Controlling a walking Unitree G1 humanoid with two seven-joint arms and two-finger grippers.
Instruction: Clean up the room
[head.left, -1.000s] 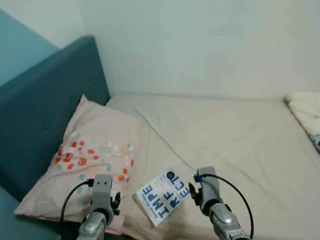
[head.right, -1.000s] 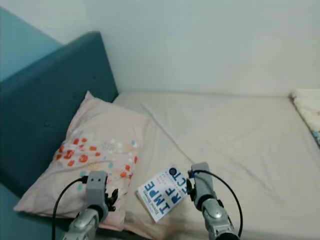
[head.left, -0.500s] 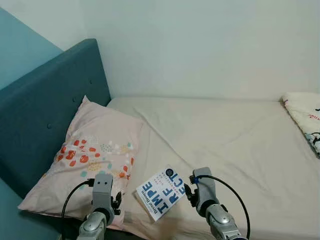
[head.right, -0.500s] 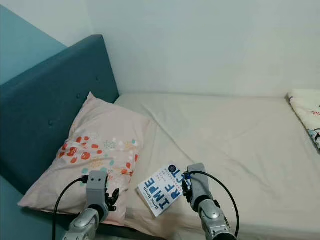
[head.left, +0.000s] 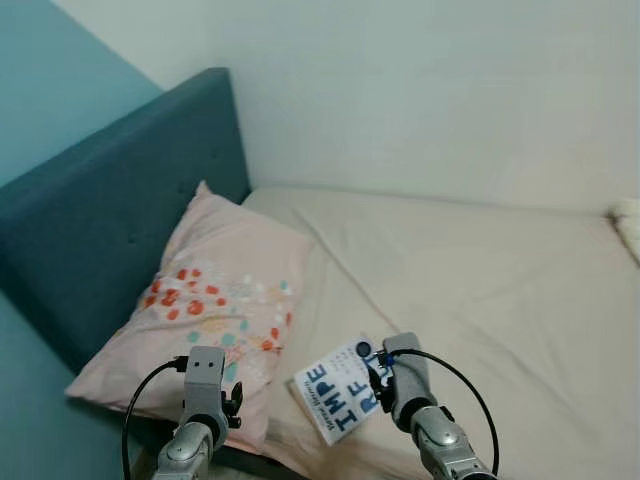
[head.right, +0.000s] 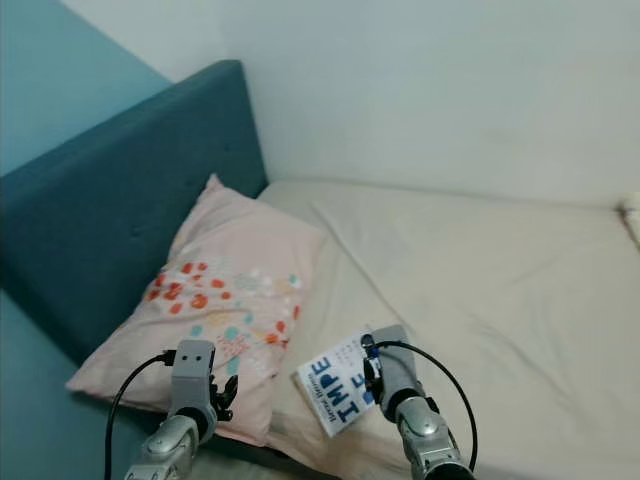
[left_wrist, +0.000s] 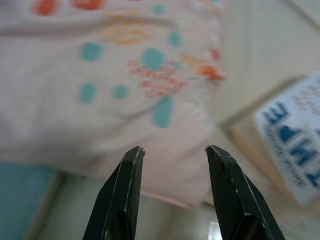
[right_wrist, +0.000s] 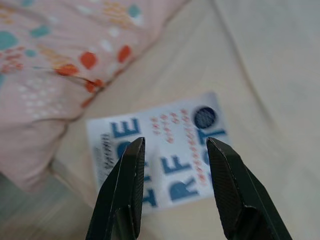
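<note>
Head views: a white book (head.left: 340, 389) with blue lettering lies on the bed (head.left: 480, 260), just beside the pink pillow (head.left: 215, 300), stray clutter by my guess. Left wrist view: left gripper (left_wrist: 173, 150) spread wide over the pillow edge. Right wrist view: right gripper (right_wrist: 173, 142) spread wide above the book, probably lining up a grab.

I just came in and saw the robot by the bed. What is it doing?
The robot is tidying the room and stands at the bed. Its right tool is open and points down at a white book with blue letters, which lies on the sheet beside the flowery pillow. It has not grabbed the book yet. Its left tool is open too, held over the pillow's near edge, holding nothing.
</note>
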